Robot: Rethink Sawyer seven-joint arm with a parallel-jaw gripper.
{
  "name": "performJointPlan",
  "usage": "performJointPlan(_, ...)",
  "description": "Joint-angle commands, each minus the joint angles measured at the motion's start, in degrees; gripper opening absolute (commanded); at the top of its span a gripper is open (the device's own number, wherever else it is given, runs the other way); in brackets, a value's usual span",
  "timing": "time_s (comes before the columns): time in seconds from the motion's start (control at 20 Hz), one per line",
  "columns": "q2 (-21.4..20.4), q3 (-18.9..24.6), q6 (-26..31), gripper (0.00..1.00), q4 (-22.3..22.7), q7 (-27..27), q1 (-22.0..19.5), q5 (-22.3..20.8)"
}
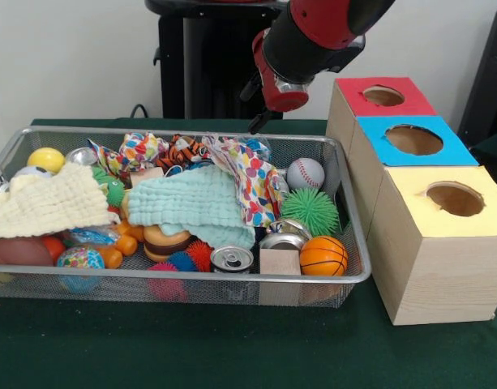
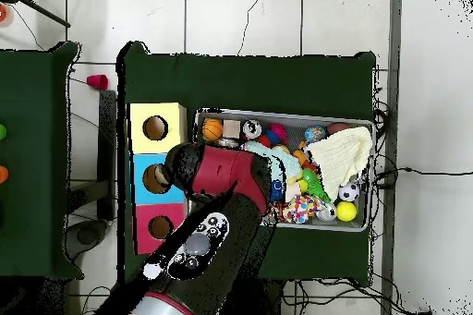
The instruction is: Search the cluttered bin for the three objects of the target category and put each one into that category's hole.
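The silver wire-mesh bin (image 1: 191, 276) fills the left and middle of the front view, heaped with toys and cloths; it also shows in the overhead view (image 2: 286, 115). A wrinkly see-through bottle (image 1: 91, 236) lies half under the pale yellow cloth (image 1: 49, 203) at the bin's left. Another glinting clear piece (image 1: 81, 155) sits by the yellow ball. The hole (image 1: 413, 139) is in the blue-topped box (image 2: 142, 182), the middle of three. My gripper (image 1: 257, 122) hangs above the bin's far rim, toward the boxes, with nothing seen in it. In the overhead view the arm hides it.
The red-topped box (image 1: 383, 96) and the yellow-topped box (image 1: 455, 198) flank the blue one. Silver cans (image 1: 232, 258) lie at the bin's front beside a small basketball (image 1: 323, 255). A mint cloth (image 1: 199, 203) lies in the middle, a baseball (image 1: 305, 173) and a green spiky ball (image 1: 310, 211) at the bin's right.
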Motion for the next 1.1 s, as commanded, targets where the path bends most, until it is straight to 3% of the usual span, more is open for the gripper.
performJointPlan(0.05,2.3,6.4,0.8,1.0,2.9,5.8,-0.1,0.3)
performJointPlan(1.1,6.0,9.2,-9.0,1.0,6.4,9.2,0.0,3.8)
